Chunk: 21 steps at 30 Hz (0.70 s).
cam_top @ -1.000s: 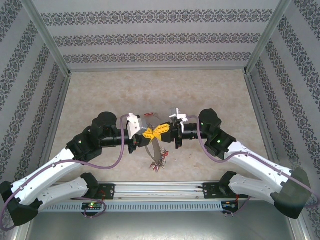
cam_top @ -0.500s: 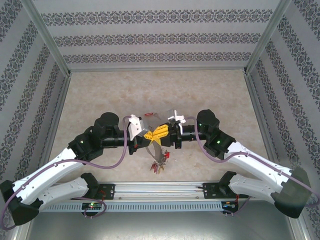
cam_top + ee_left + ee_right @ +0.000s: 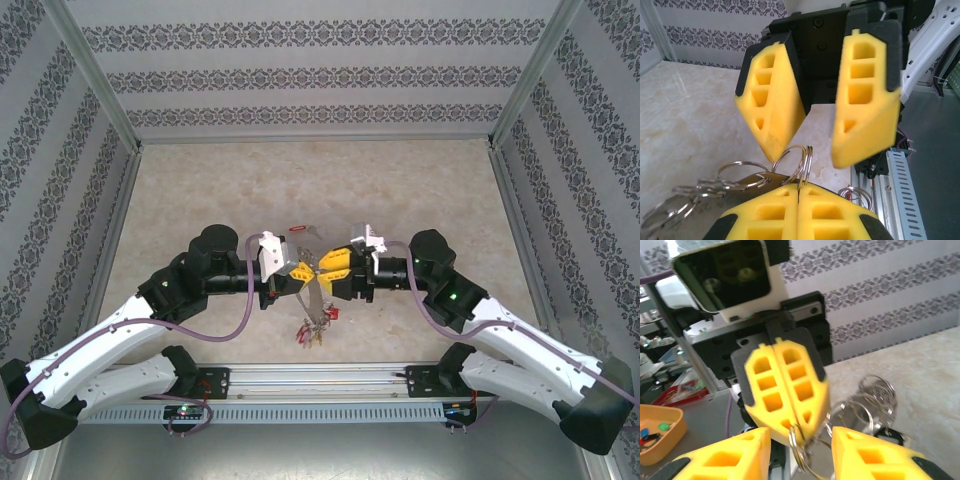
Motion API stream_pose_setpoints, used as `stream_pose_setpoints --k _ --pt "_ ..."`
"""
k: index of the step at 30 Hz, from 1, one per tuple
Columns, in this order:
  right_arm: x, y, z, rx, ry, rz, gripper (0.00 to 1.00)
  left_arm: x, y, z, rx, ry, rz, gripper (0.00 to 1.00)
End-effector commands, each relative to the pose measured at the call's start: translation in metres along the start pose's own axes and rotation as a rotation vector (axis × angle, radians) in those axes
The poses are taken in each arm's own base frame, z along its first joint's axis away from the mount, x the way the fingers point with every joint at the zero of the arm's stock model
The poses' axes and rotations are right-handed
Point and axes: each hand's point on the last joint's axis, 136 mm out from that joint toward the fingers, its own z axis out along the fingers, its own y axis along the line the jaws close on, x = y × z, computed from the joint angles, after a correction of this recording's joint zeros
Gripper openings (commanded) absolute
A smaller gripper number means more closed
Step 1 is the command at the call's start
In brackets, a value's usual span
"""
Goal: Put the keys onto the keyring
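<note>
My left gripper (image 3: pixel 303 270) is shut on the thin grey metal keyring (image 3: pixel 806 159), which sticks up from between its yellow fingertips (image 3: pixel 785 192). Below it a bunch of small tagged keys (image 3: pixel 314 328) hangs from the ring, and more small rings (image 3: pixel 735 172) trail off to the left. My right gripper (image 3: pixel 330 264) faces the left one with its jaws open, one finger (image 3: pixel 774 105) on each side of the keyring, not touching it. In the right wrist view the keyring (image 3: pixel 801 450) juts from the shut left gripper (image 3: pixel 801 427). One red-tagged key (image 3: pixel 298 229) lies on the table behind the grippers.
The beige table (image 3: pixel 200 190) is boxed in by patterned walls on three sides. A metal rail (image 3: pixel 320 378) runs along the near edge between the arm bases. An orange tray (image 3: pixel 657 432) with small bits sits off the table.
The right arm has drawn back to the right and its gripper has turned. The left gripper has kept hold of the keyring, and the hanging keys have swung a little.
</note>
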Motion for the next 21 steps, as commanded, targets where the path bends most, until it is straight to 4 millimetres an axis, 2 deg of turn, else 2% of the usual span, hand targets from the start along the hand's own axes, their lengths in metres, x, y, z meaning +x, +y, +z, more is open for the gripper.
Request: stream_pose_setpoints --k 1,4,10,21 --pt "0.010 -0.008 -0.009 0.065 0.014 0.047 0.38 -0.031 -0.006 -0.004 0.017 -0.096 0.101 0.00" --pt "0.016 -0.005 -0.014 0.074 0.036 0.054 0.36 -0.031 -0.006 -0.003 0.021 -0.091 0.101 0.00" --pt "0.015 0.000 -0.021 0.093 0.060 0.032 0.35 -0.029 -0.004 -0.002 0.020 -0.085 0.102 0.00" --pt "0.017 0.000 -0.006 0.059 0.095 0.016 0.32 -0.026 -0.006 0.000 0.038 -0.063 0.100 0.00"
